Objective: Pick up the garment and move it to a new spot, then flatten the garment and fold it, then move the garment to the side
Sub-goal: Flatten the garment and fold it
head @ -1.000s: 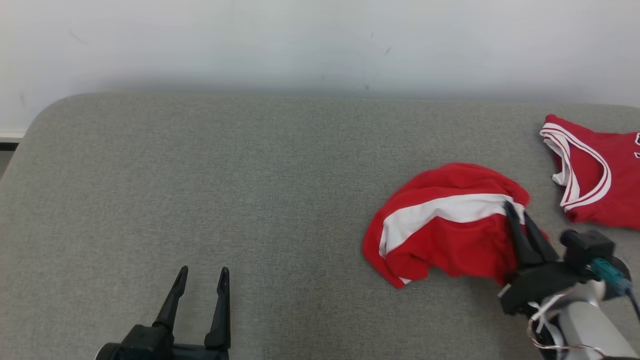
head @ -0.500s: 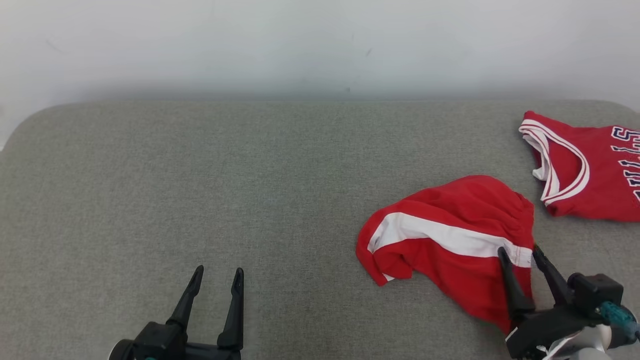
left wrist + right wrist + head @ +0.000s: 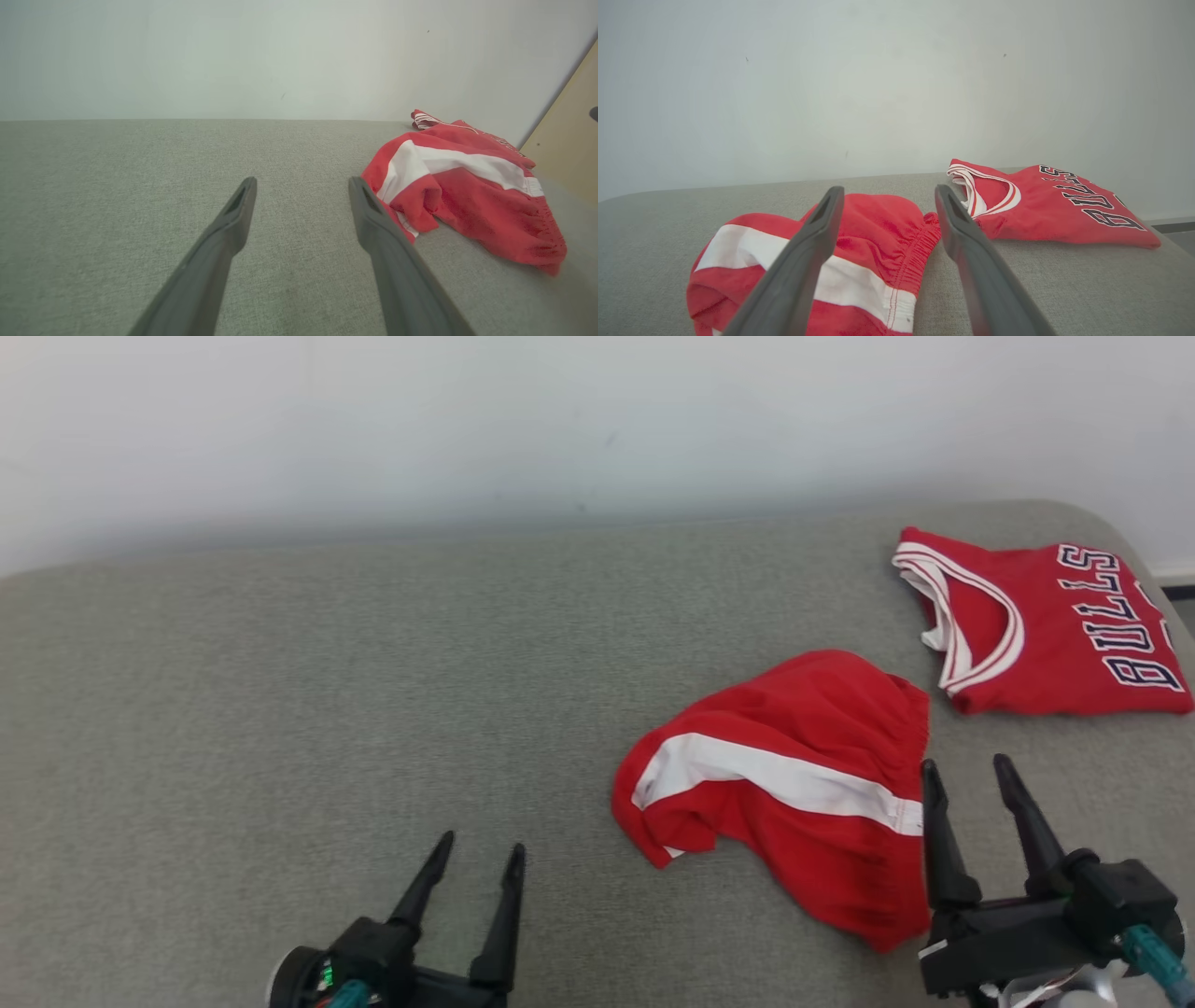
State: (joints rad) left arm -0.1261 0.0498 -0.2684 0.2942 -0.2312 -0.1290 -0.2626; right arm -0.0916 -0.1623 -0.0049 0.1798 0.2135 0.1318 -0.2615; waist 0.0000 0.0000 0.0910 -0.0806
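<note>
Two red garments lie on the grey padded surface (image 3: pixel 355 691), which backs onto a plain white wall (image 3: pixel 560 420). Item one, the red shorts (image 3: pixel 794 784), sits right of centre in a loose, rumpled heap with a broad white stripe running across its top face and a gathered elastic waistband on its right edge. Item two, a red jersey (image 3: pixel 1036 635) with white-trimmed neckline and dark lettering, lies flat near the far right corner, apart from the shorts with a strip of bare surface between them. The right gripper (image 3: pixel 966 765) stands at the shorts' near right corner with its two dark fingers spread wide and nothing caught between them. Its inner finger crosses in front of the waistband end of the stripe; whether that finger touches the cloth cannot be told. Its outer finger is over bare surface. The left gripper (image 3: pixel 481 845) is at the near edge, left of the shorts and well apart from them, likewise wide apart and empty, fingers pointing toward the wall. From the left wrist view a pale wooden panel (image 3: pixel 567 140) shows at the far right beyond the garments.
</note>
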